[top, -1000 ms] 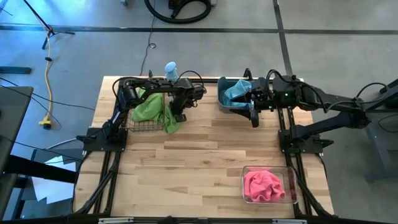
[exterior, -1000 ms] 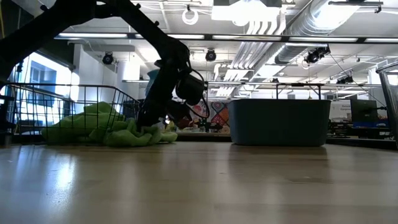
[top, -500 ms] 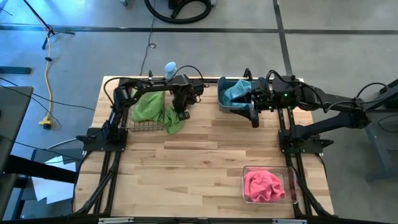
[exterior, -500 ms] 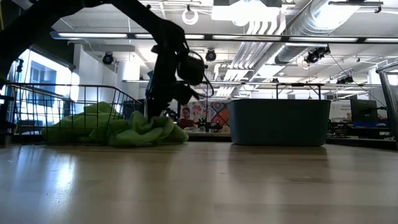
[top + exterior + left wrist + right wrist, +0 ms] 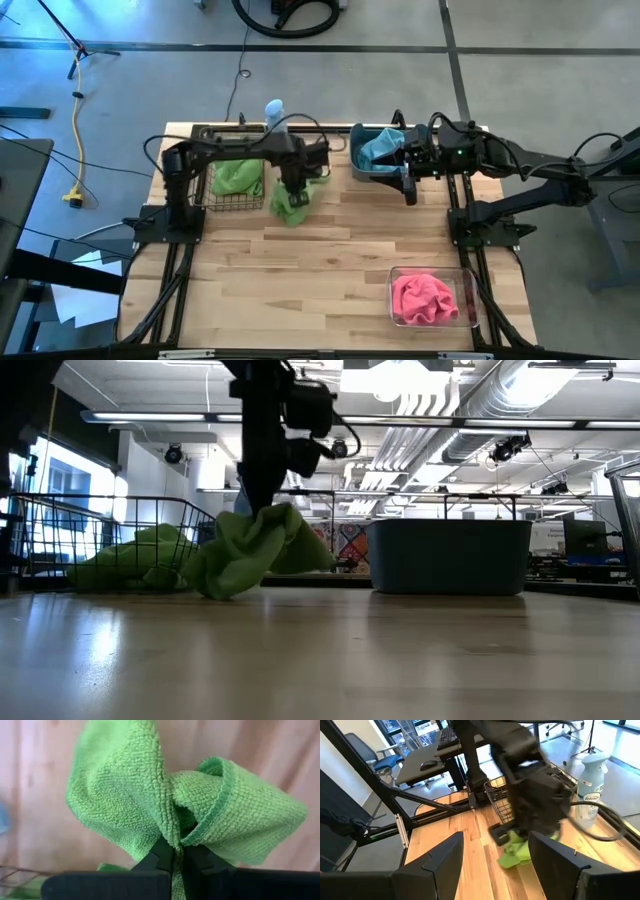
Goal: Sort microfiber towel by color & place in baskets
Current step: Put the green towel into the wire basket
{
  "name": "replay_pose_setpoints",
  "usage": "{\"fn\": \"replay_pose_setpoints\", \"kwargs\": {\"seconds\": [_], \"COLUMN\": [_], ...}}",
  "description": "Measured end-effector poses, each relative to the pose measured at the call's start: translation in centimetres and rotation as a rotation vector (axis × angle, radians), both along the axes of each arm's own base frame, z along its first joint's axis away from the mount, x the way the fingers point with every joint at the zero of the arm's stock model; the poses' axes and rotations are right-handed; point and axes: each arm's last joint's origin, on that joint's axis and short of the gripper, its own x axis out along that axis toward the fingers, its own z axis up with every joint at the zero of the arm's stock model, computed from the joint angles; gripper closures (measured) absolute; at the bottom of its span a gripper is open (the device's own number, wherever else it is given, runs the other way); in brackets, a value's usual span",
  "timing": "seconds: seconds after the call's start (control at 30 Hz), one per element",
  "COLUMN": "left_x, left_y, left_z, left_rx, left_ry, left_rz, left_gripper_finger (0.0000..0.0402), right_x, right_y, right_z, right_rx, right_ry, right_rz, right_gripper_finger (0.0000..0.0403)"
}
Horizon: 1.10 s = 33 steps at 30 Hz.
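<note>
From above, the left gripper (image 5: 292, 192) pinches a crumpled lime green towel (image 5: 291, 205) just off the wire-mesh basket's (image 5: 228, 203) 3 o'clock side, over the pale wood-plank table (image 5: 330, 255); a second green towel (image 5: 237, 176) lies heaped inside that basket. At the table's 1 o'clock, the right gripper (image 5: 409, 190) waits beside the grey-blue tub (image 5: 360, 165), which holds a light teal towel (image 5: 381, 148), its jaws standing apart and empty. A fuzzy pink towel (image 5: 423, 298) fills the clear rectangular box (image 5: 465, 297) at 5 o'clock, and a spray bottle (image 5: 274, 112) stands at 12 o'clock. At table height, the held towel hangs in soft folds, its lowest fold at the tabletop, with the smooth, straight-walled tub at 3 o'clock of it. The left wrist view shows looped terry pile, a stitched hem, and the dark fingers (image 5: 159, 857) closed on a bunched fold. The right wrist view shows its own flat dark fingers (image 5: 436, 861) spread wide, the left arm and green cloth beyond.
</note>
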Motion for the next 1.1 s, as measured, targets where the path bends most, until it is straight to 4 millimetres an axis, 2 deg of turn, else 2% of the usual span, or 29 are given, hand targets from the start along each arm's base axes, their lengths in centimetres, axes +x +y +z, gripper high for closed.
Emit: {"fn": "replay_pose_setpoints", "kwargs": {"seconds": [0.1, 0.3, 0.43, 0.63, 0.73, 0.93, 1.1], "left_x": [-0.8, -1.7, -0.9, 1.2, 1.9, 1.6, 1.0], "left_y": [-2.1, -6.8, -9.7, -13.0, -14.3, -15.9, -15.9], "left_z": [0.3, 0.1, 0.0, -0.6, -0.7, -0.5, 1.7], "left_rx": [-0.011, -0.066, -0.042, -0.064, -0.081, -0.006, 0.001], "left_ry": [-0.078, -0.353, -0.520, -0.669, -0.735, -0.743, -0.827], "left_rz": [0.003, 0.043, -0.021, -0.100, -0.107, -0.121, -0.105], "left_gripper_finger": [0.0401, 0.0401, 0.0401, 0.0401, 0.0401, 0.0401, 0.0401], "right_x": [-0.1, -0.2, -0.2, -0.3, -0.5, -1.5, -3.0], "right_y": [0.0, 0.0, 0.0, 0.0, 0.0, 0.1, 0.2], "right_z": [0.0, 0.2, 0.4, 0.4, 0.5, 1.1, 1.9], "right_rx": [0.000, -0.002, -0.017, -0.021, -0.021, -0.040, -0.050], "right_ry": [-0.001, -0.018, -0.033, -0.034, -0.038, -0.067, -0.119], "right_rz": [0.000, 0.000, 0.004, 0.006, 0.006, 0.010, 0.010], "right_gripper_finger": [0.0183, 0.0183, 0.0183, 0.0183, 0.0183, 0.0183, 0.0183]}}
